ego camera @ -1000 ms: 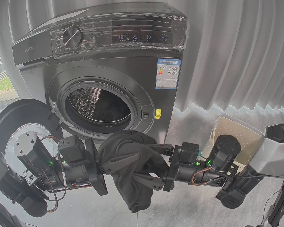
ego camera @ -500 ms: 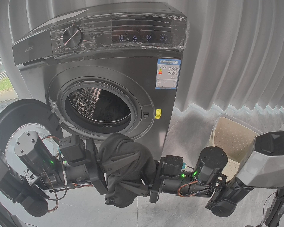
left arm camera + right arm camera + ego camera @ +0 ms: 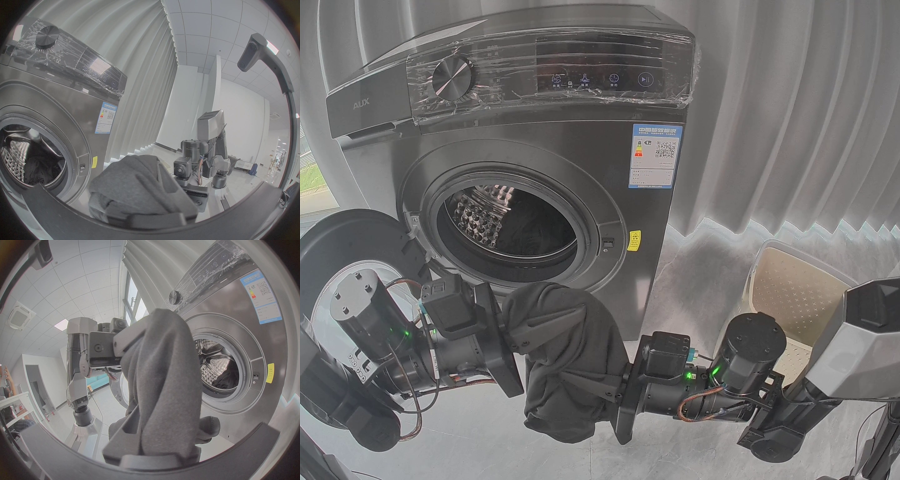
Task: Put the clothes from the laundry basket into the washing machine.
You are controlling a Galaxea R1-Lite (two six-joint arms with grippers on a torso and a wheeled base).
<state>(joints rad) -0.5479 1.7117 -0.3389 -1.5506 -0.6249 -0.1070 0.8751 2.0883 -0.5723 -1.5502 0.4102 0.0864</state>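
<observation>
While left hand (image 3: 575,325), right hand (image 3: 578,382) grip garment (image 3: 597,350), door (image 3: 350,244) hangs wide.

One washing machine (image 3: 562,156), one laundry basket (image 3: 800,294), one held garment (image 3: 600,340), one drum garment (image 3: 537,228), two pincers (image 3: 559,334) (image 3: 581,387).

A dark grey garment (image 3: 569,356) is bunched up and hung between the left gripper (image 3: 559,340) and right gripper (image 3: 584,387), just below the washing machine (image 3: 537,144) opening. The door (image 3: 350,244) is swung wide open, and dark clothes (image 3: 534,228) can be seen in the drum. The cream, perforated laundry basket (image 3: 794,281) is parked off to the machine's right.
</observation>
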